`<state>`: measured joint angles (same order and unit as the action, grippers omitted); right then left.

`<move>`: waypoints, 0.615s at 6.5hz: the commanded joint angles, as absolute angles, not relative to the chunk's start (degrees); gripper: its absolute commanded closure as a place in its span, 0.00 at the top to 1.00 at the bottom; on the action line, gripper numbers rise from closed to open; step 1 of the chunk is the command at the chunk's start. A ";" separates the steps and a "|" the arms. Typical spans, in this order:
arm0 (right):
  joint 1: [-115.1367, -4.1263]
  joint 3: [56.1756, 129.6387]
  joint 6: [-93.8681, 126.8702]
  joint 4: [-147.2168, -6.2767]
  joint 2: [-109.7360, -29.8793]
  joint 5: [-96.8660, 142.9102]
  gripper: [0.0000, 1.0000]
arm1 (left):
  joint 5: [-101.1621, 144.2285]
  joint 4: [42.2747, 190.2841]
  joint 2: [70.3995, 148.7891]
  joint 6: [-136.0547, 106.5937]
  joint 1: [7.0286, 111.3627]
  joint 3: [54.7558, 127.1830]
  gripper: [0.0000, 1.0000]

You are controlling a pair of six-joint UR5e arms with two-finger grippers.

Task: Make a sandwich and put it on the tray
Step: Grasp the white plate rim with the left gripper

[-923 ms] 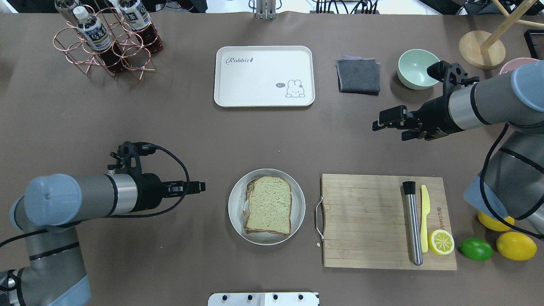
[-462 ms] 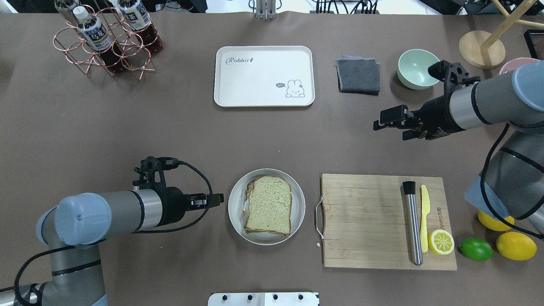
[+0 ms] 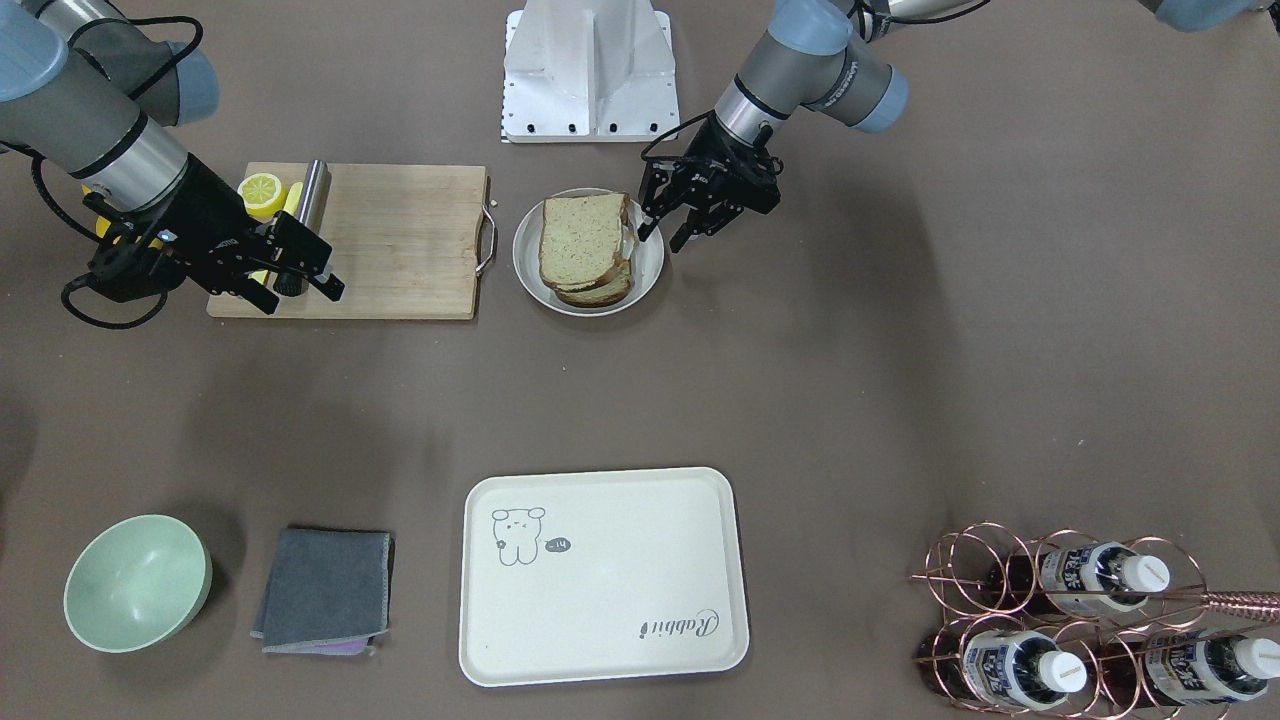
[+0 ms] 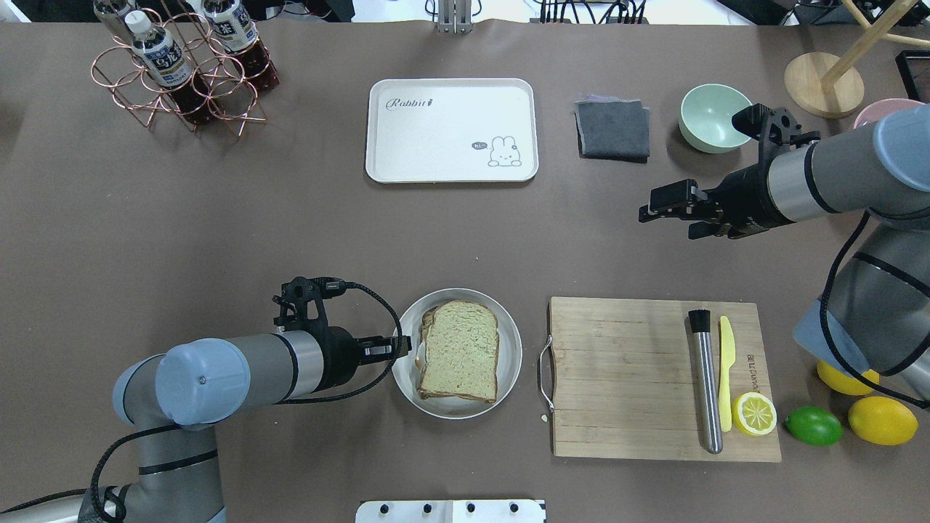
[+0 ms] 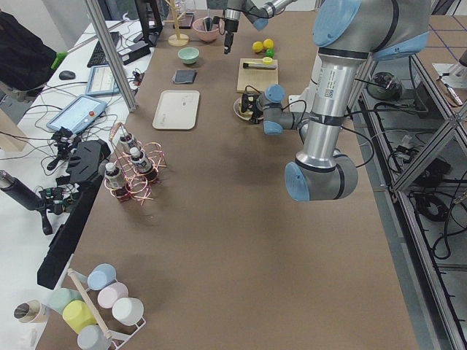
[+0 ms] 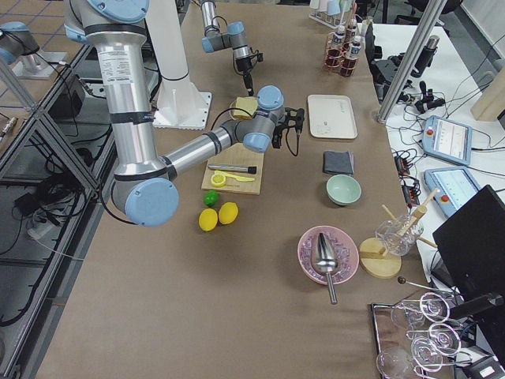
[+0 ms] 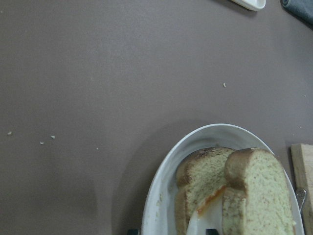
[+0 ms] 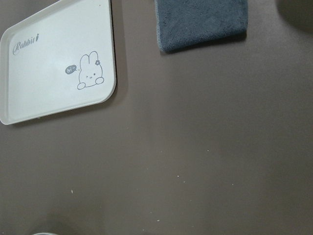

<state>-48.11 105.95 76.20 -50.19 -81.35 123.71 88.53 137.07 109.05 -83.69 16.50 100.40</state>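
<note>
On my left wrist camera the plate [image 7: 159, 200] runs off the bottom edge, and only the dark tips of the left fingers [image 7: 211, 231] show there. Inside the sandwich [image 7: 244, 191] I see just a white-and-orange sliver of egg [image 7: 211, 204]. I cannot tell whether the fingers touch the plate's rim.

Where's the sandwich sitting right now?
In the overhead view the sandwich lies on its round plate just left of the wooden cutting board, with the left gripper at the plate's left rim.
</note>
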 commanded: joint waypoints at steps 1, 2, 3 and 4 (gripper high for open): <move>-48.08 105.91 76.20 -50.19 -81.12 123.84 1.00 | 88.42 137.20 109.33 -83.76 16.35 99.15 0.55; -48.08 105.91 76.20 -50.19 -81.30 123.66 1.00 | 88.33 137.20 110.29 -83.76 16.26 97.92 0.54; -48.08 106.00 76.29 -50.19 -81.47 123.49 1.00 | 88.24 137.37 110.74 -83.76 16.26 96.87 0.45; -48.16 105.91 76.29 -50.19 -81.47 123.57 1.00 | 87.29 137.46 110.74 -83.76 16.26 96.77 0.30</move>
<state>-48.09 105.93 76.26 -50.19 -81.41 123.58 88.00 137.35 110.53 -83.76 16.28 97.26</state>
